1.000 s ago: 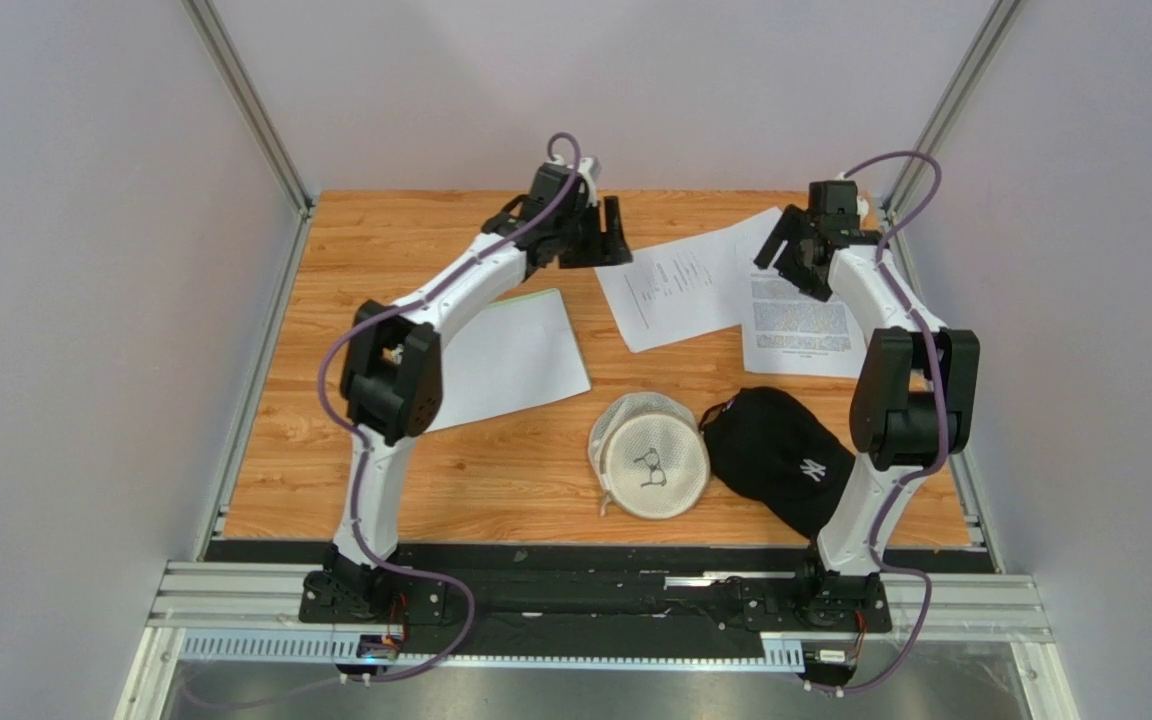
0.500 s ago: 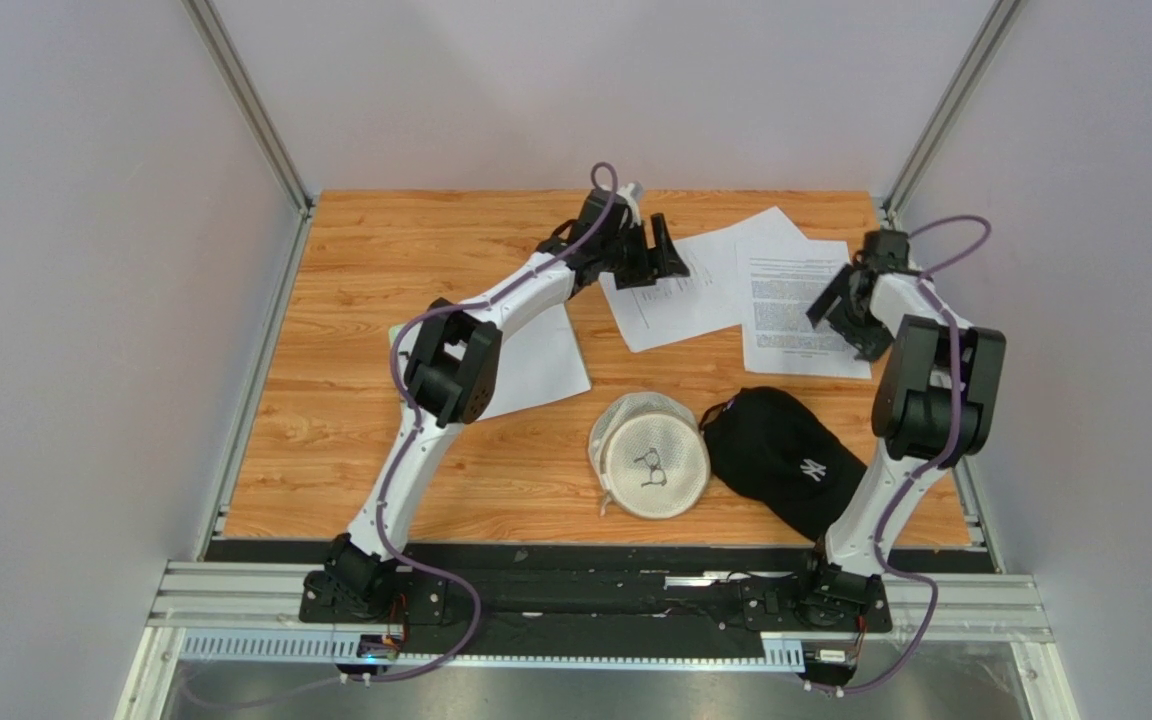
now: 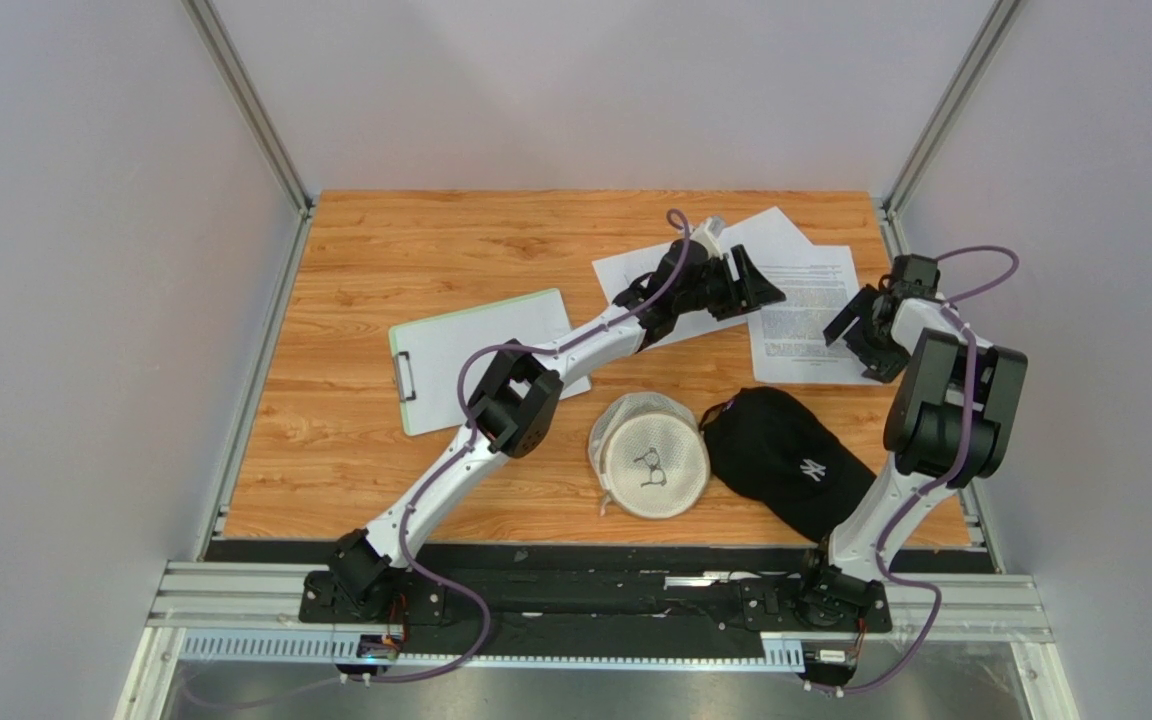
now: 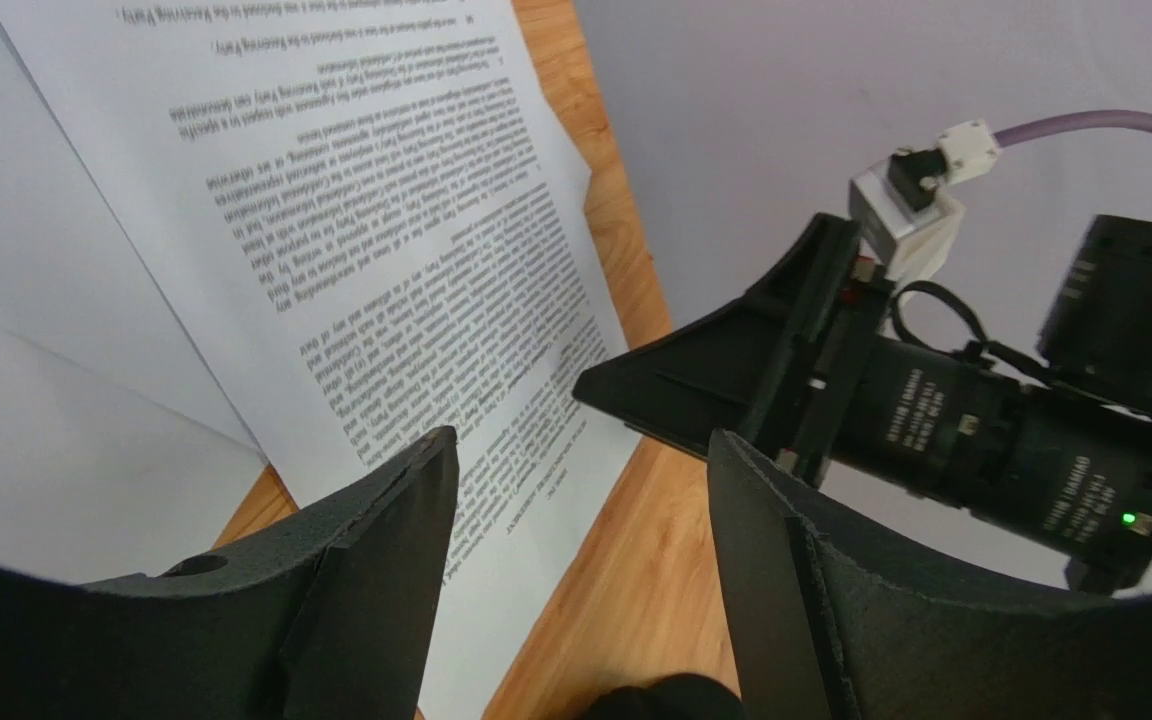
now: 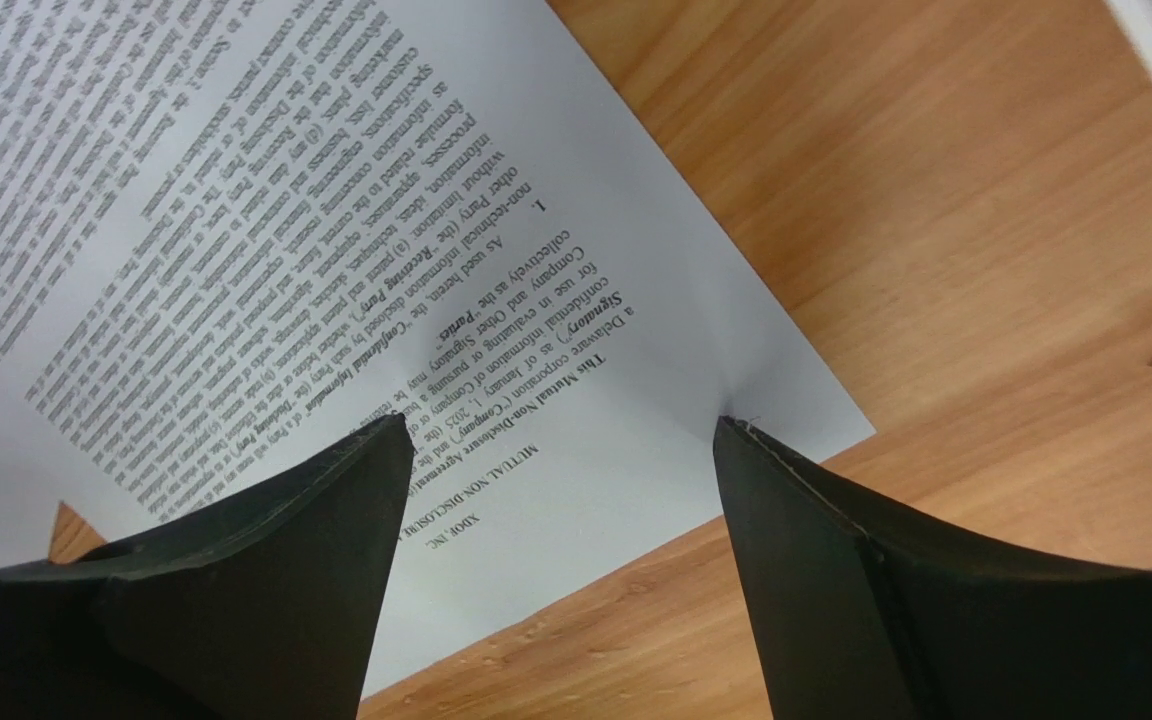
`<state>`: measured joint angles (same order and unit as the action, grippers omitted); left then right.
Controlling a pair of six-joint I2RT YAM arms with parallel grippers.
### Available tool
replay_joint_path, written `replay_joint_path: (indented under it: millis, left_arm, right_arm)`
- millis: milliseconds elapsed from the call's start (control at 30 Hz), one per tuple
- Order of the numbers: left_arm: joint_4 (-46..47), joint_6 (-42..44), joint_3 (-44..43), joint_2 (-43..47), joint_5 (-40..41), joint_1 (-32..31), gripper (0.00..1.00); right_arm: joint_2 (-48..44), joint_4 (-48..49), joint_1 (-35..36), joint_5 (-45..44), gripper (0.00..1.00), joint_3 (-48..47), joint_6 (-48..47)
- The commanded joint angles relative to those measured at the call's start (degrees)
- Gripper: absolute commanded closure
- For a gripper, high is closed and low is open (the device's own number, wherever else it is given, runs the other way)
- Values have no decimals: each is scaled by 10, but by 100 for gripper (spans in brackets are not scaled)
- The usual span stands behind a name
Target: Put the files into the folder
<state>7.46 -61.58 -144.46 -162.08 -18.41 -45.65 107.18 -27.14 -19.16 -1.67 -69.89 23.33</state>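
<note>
Swung the left gripper (image 3: 748, 282) from the worktop's back-middle rightward over the files (image 3: 800, 315) within the last second, uncovering the folder (image 3: 480, 354). Drew the right gripper (image 3: 856, 321) nearer along the right edge. Held both sets of fingers spread, gripping nothing, poised over the printed sheet's edge and corner from 2 sides, probably to pinch it or slide it off the pile. Showed dense black text on 1 top sheet, with plainer white sheets fanned beneath, all flat near the back-right corner. Left the light-green folder flat at left-middle, metal clip (image 3: 406, 375) toward the left edge, well apart from the files, no sheet in it.
</note>
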Motion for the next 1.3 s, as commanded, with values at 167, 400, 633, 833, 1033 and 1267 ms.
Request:
replay_joint_path:
  millis: [167,400,633,833,1033,1267]
  left_arm:
    - [-13,52,31,52,1,14,32]
    - [-72,98,36,66,17,15,35]
    - [-173,5,15,34,61,21,43]
    - [-214,-29,25,39,87,22,45]
    - [-228,-43,34,37,73,29,48]
    - [-222,-54,32,28,57,31,49]
  right_arm:
    - [-68,133,66,260,20,81,83]
    - [-138,2,69,-3,15,35,-7]
    - [-39,-21,69,-27,15,-46,-50]
    - [23,-20,69,-2,17,-92,-74]
    - [52,-8,70,65,18,-90,-54]
    - [59,14,71,105,18,-63,-32]
